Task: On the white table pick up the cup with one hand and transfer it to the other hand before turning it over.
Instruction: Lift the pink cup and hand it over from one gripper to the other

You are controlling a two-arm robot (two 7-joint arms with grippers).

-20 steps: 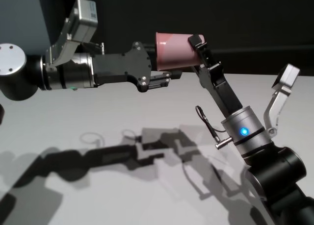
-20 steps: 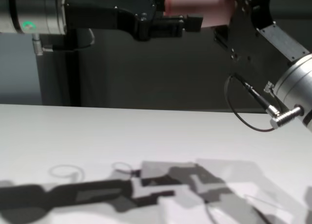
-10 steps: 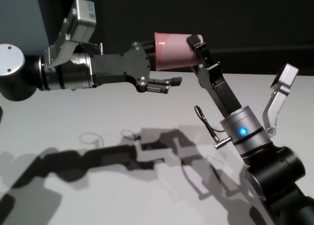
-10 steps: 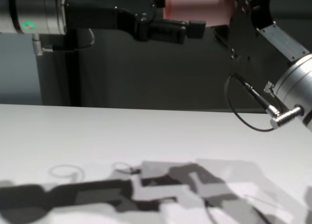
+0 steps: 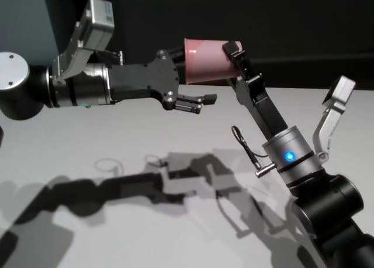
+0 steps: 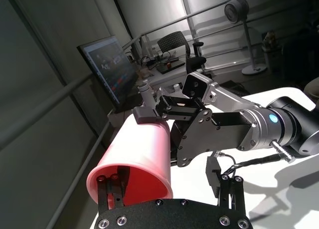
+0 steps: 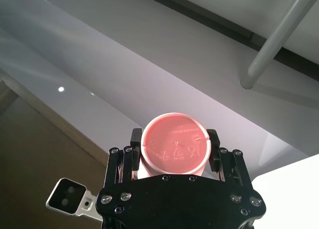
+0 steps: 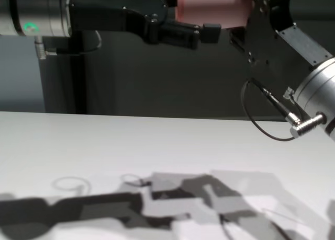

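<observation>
Pink cup, top centre, is clamped by right gripper; left gripper beside it gapes wide.

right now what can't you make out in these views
Chest view: the top of the cup is cut off by the picture's upper edge.
Head view: the cup's mouth and the far finger of the left gripper are hidden behind that gripper's housing and the cup itself.
Right wrist view: the moulded marks on the cup's base, clamped in the right gripper, are too small to read.
</observation>
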